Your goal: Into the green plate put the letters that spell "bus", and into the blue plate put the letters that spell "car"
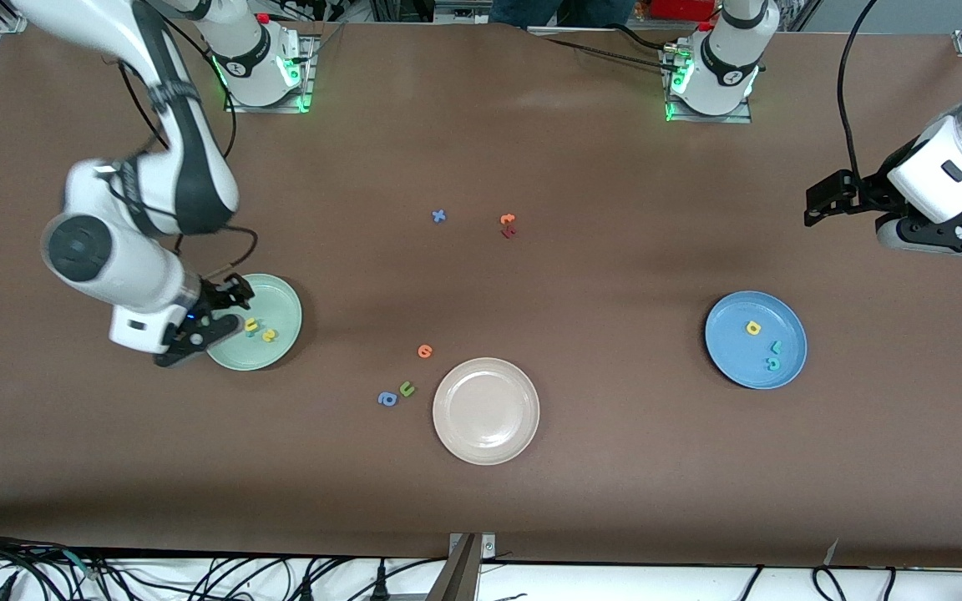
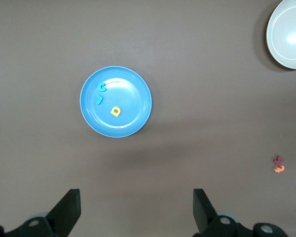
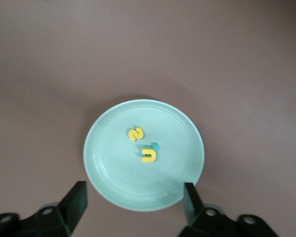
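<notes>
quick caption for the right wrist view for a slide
Right gripper open above the green plate, which holds a yellow s, a yellow u and a teal letter partly under the u.

The teal b (image 3: 156, 146) lies mostly hidden under the yellow u (image 3: 148, 156) in the green plate (image 3: 113, 182). The beige-white plate (image 2: 286, 34) is cut off by the left wrist view's edge.

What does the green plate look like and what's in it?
The green plate is round, pale mint and plain, with a shallow raised rim. It sits flat on the brown table at the right arm's end. Inside lie a yellow s and a yellow u partly covering a teal letter. The open right gripper hovers over its edge.
</notes>
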Robot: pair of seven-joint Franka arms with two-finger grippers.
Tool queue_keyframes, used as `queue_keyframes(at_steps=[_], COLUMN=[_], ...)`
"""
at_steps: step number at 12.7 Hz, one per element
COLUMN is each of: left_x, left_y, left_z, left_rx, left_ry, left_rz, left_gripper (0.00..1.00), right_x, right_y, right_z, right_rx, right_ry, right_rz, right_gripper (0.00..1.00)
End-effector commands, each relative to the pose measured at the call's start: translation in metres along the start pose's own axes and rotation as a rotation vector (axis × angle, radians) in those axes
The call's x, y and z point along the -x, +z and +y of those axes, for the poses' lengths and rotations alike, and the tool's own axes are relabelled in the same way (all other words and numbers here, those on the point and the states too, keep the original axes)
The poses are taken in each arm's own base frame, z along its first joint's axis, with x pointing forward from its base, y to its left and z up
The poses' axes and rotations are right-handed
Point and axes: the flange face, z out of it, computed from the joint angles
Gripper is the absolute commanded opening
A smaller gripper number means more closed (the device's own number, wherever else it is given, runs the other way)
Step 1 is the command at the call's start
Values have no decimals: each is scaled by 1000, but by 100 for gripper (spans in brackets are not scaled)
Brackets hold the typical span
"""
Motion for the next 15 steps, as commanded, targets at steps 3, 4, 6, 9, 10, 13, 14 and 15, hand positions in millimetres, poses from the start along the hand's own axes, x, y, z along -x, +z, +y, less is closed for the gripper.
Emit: queue_keyframes(at_steps=[3,4,6,9,10,13,14,15], left_x=[2,2,2,2,2,2,2,2], left_y=[-2,-2,-3,-2,-2,-2,-2,-2], left_z=[-2,-2,-2,-1,-2,-2,-2,-1], left_rx=[-27,-27,-27,-27,-25,-25,-27,-27], left_ry=[1,1,1,2,1,-1,1,-1], left_rz=[-8,-8,-8,-9,-9,-9,-9,-9], left_gripper=[100,100,100,100,100,100,100,100], right_x=[10,12,12,31,37,34,34,34], right_y=[-106,-132,-169,-196,-205,-208,-205,-201], right_z=[42,49,56,68,66,50,42,32], right_rx=[0,10,42,51,38,-8,-26,-37], right_ry=[95,104,112,145,155,352,359,341], right_rz=[50,76,141,149,151,151,118,84], right_gripper=[100,100,100,100,100,100,100,100])
